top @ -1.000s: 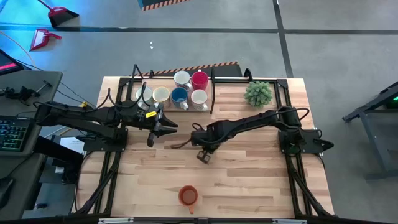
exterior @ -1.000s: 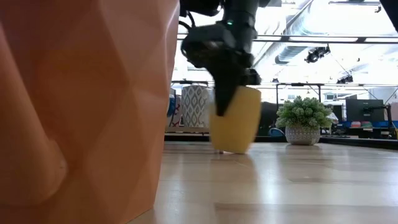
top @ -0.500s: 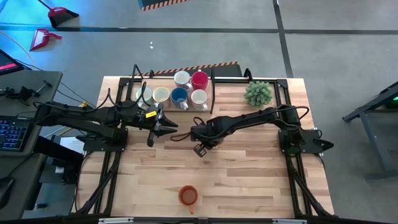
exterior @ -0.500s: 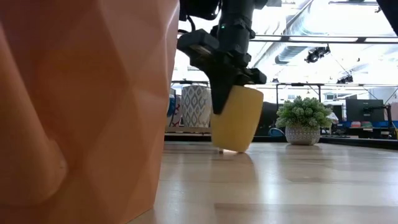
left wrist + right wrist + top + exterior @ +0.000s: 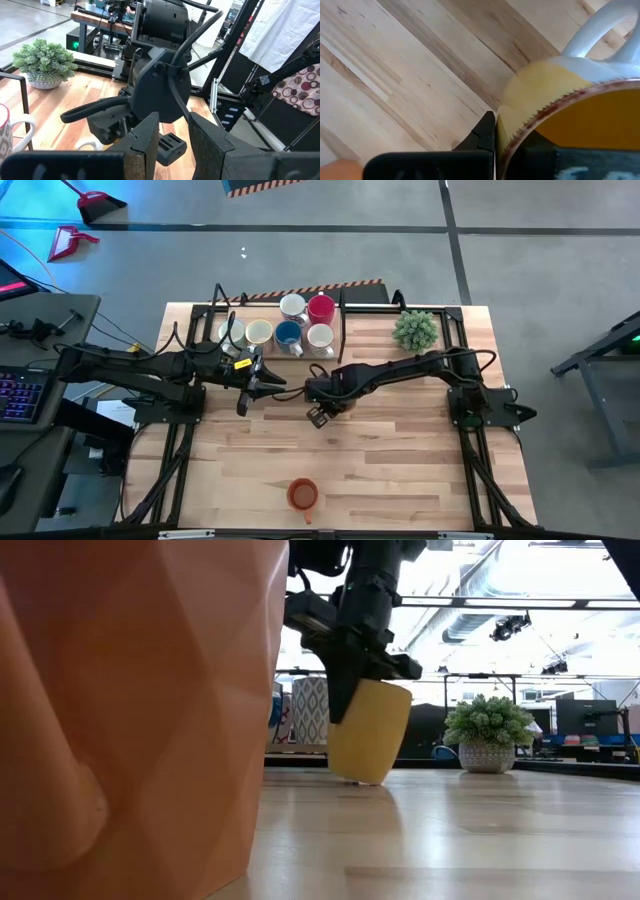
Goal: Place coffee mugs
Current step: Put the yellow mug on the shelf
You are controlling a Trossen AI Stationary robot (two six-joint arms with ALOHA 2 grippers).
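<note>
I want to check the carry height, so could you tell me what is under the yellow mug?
Only bare table: the yellow mug, tilted in the right claw, has one bottom edge at the wood. The low view shows that it touches.

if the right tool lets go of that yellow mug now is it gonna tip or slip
Probably tip: the yellow mug is tilted, only its lower edge on the table. The right tool pinches just the rim, one finger inside, so a glazed wall may slide. It looks rigid ceramic, likely to chip if dropped.
</note>
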